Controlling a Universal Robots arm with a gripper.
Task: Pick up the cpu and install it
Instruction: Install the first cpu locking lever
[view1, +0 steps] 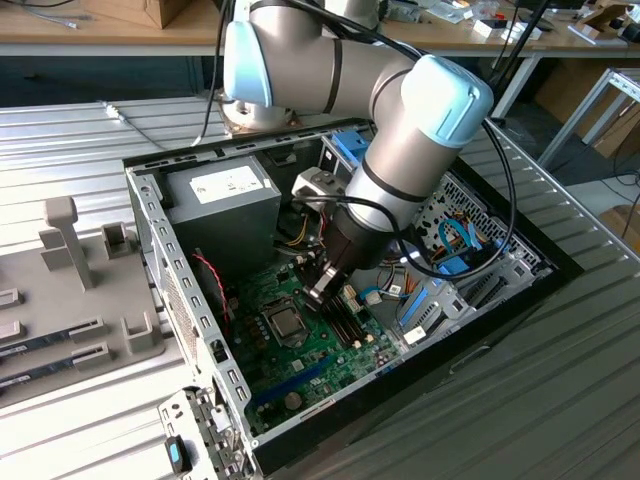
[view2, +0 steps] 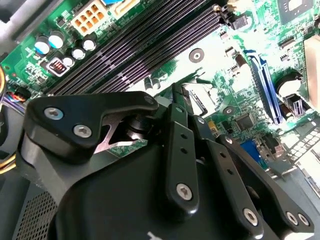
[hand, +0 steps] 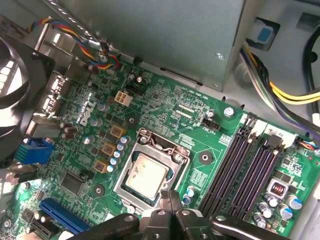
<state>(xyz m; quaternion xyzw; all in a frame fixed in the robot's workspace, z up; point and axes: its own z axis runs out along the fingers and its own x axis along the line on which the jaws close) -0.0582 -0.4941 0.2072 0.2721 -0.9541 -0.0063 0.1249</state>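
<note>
Workshop, ribbed metal worktop (view1: 560, 390) carrying an open PC case (view1: 150, 250). Arm reaches inside; jaws closed, empty, just beside the socket. The cpu (hand: 146, 174) sits in the motherboard (hand: 195, 150) socket. Case front cut off.

Small flat square cpu with a silver-grey metal top (hand: 145, 178), seated in its socket.
We see it lying flat inside the metal socket frame (hand: 176, 156) on the green motherboard (hand: 200, 115), also in the exterior view (view1: 282, 322).
</note>
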